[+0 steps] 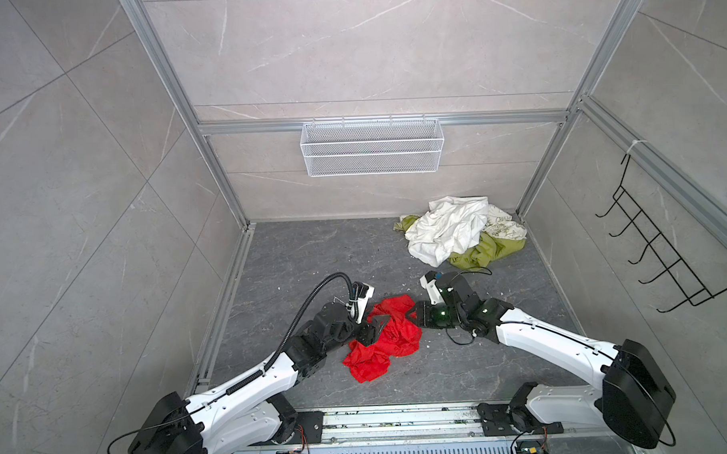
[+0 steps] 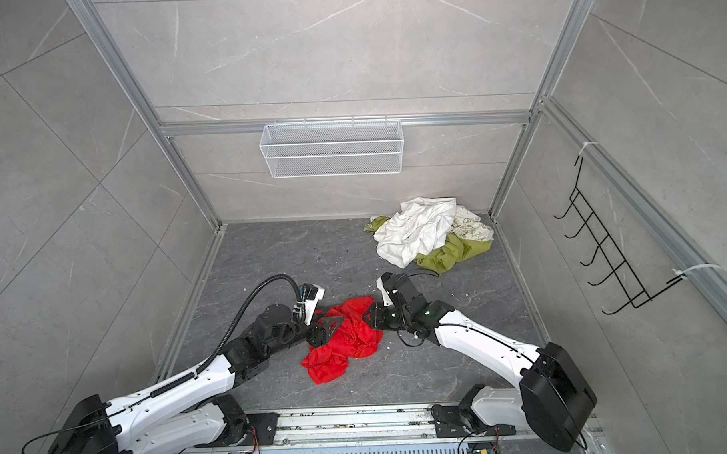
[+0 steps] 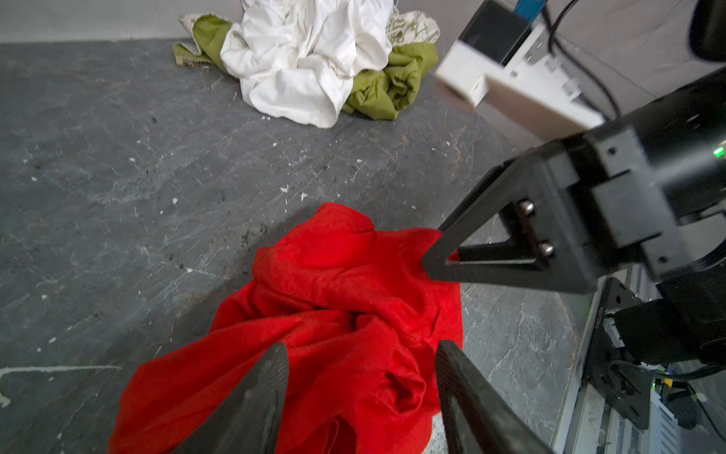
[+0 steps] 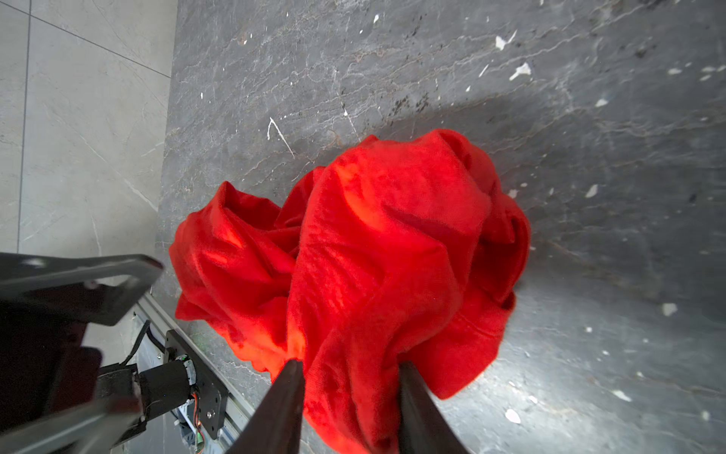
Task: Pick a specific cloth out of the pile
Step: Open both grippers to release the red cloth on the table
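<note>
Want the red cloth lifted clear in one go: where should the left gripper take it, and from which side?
Probably the raised crumpled hump in the middle of the red cloth, coming in at a low slant from the left with the left gripper. Its folds stand up off the floor there, while the edges lie flat. The right gripper straddles its right edge; keep off that.

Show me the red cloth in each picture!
Top view: red cloth low in the middle.
Top view: red cloth low, just left of middle.
Left wrist view: red cloth bottom centre.
Right wrist view: red cloth fills the picture's centre.
Shared landmark: dark grey floor beneath it everywhere.
</note>
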Motion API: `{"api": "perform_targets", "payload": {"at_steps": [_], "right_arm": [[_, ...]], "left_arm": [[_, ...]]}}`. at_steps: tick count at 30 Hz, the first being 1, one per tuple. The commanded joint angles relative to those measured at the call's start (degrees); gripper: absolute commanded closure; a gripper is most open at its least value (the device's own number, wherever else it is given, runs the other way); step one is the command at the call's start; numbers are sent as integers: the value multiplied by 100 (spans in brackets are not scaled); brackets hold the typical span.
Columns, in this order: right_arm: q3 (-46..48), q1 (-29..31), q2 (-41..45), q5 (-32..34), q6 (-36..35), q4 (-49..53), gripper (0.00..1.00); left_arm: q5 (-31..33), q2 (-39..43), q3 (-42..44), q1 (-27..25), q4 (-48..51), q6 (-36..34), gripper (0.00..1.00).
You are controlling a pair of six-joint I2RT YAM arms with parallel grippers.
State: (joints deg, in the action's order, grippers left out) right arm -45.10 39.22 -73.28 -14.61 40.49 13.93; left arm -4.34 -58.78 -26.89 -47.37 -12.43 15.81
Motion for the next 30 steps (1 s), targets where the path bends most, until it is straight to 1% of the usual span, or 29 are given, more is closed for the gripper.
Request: {"api": "perform_targets", "payload": {"at_steps": [1,8,13,20,26,30], "right_arm": [[-196,-29,104,137,-184,195,57],[8,-55,37,81,-182,197,52],[45,-124,-17,34,-245,123,55],[-8,-160,-172,-81,-409,-76,56],[159,-202,-189,65,-393,-242,58],[307,-323,22,214,-383,-244,58]], "left_arm": [[135,-82,85,-14,-389,127,37],[285,-277,287,7,-570,198,38],[703,-353,703,37,-905,200,41],[828,-509,929,48,-1151,350,42],[863,-604,1038,51,-1228,401,42],[849,-353,1013,44,-1016,447,43]]}}
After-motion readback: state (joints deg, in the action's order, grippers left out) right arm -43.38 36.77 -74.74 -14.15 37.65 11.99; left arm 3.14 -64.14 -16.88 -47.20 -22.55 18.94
